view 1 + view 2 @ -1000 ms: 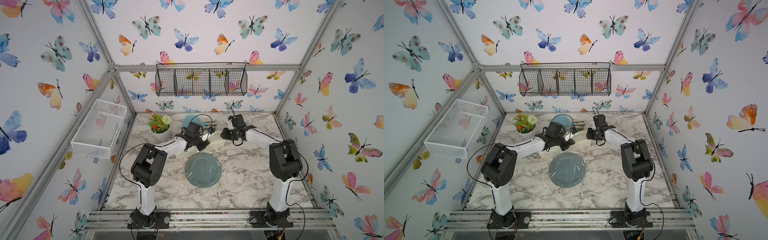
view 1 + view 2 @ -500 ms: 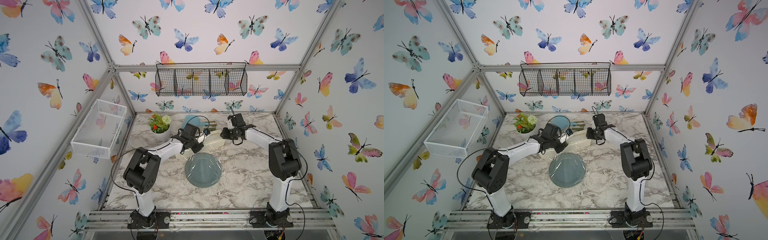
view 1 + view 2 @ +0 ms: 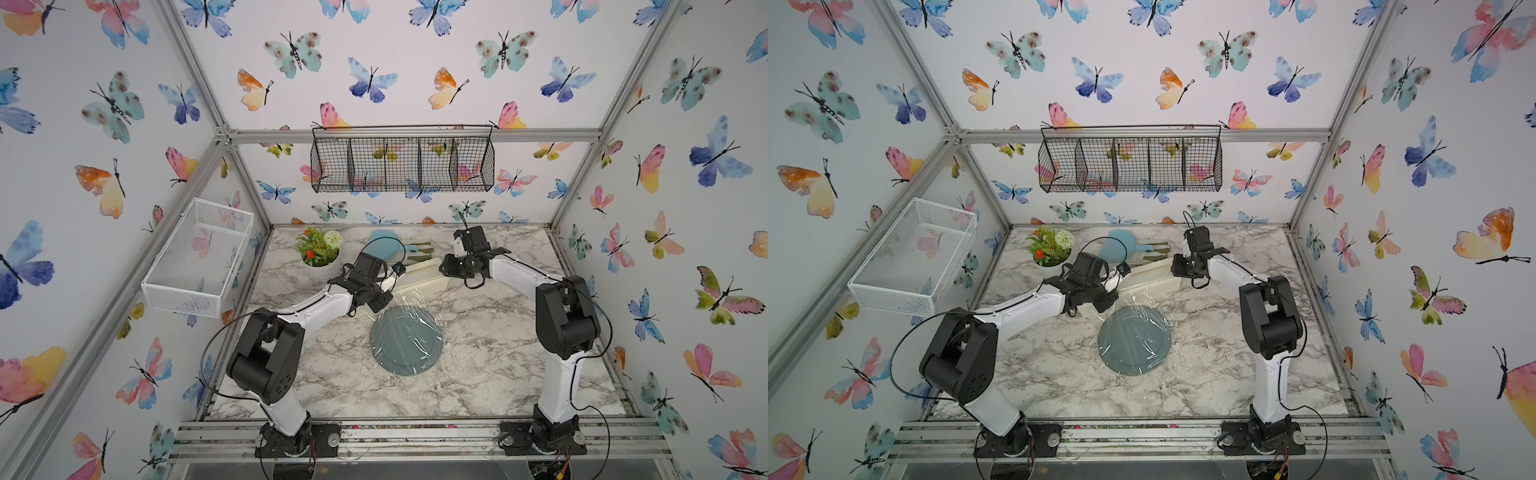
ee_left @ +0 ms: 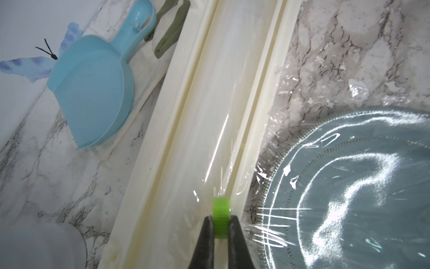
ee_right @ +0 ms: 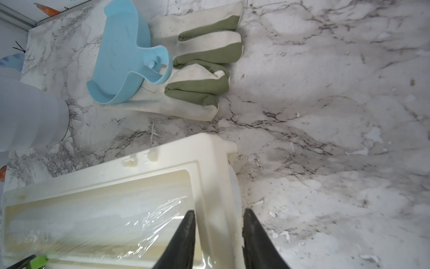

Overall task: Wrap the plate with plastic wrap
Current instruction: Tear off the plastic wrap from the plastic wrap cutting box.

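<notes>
Right now I am pinching the green slider (image 4: pixel 221 210) in my left pincer (image 4: pixel 221 220), both dark fingers pressing on its ribbed sides. It is sitting in the track at one end of the cream box (image 4: pixel 186 116). My right pincer (image 5: pixel 218 221) is straddling the opposite end wall of that box, one finger inside the trough and one outside. They are still part open around the wall, so I am judging it not yet a clamp that is steadying the box.

The plate (image 3: pixel 407 340) is lying flat on the desk (image 3: pixel 478 374), just in front of the box. The plastic wrap (image 4: pixel 302 97) is running out from the box and draping over the plate in shiny wrinkles.

I am expecting the wrap to behave as light, limp and clingy stuff that is stretching easily and sticking to itself. I am therefore thinking of taking it by a loose edge just beyond the plate's rim, never mid-sheet. The plate looks stiff, fairly heavy and breakable, and probably slick under the wrap, so any hold belongs under its wide rim.
</notes>
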`<control>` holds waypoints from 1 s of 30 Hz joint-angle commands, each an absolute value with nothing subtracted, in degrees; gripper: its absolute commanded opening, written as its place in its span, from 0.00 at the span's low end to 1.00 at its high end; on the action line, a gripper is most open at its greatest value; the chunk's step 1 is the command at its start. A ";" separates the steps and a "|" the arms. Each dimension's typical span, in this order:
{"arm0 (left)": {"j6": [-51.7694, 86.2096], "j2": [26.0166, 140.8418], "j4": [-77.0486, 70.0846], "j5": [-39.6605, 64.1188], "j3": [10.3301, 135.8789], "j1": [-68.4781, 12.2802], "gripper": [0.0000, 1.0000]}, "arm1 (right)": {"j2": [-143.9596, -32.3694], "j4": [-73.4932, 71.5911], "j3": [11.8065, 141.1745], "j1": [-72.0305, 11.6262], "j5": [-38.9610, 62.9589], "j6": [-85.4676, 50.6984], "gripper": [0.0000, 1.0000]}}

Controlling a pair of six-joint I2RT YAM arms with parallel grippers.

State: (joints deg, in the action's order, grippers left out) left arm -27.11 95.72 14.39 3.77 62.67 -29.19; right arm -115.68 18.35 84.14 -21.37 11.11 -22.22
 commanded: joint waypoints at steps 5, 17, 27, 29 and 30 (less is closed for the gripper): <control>-26.33 95.25 27.40 -2.87 58.32 -27.53 0.00 | -122.72 28.59 77.61 -16.26 -1.56 -19.88 0.35; -23.41 99.44 23.71 0.16 61.32 -28.68 0.02 | -118.23 24.54 77.06 -16.37 8.43 -18.13 0.46; -22.76 113.23 22.44 4.45 73.42 -32.08 0.00 | -117.82 29.09 75.09 -17.23 -0.70 -18.38 0.43; -23.24 114.04 22.41 4.74 74.98 -32.24 0.00 | -115.90 28.69 72.86 -17.23 -1.62 -19.26 0.42; -23.61 114.87 22.49 4.93 75.80 -32.17 0.00 | -114.99 28.16 71.69 -17.23 -1.67 -19.63 0.42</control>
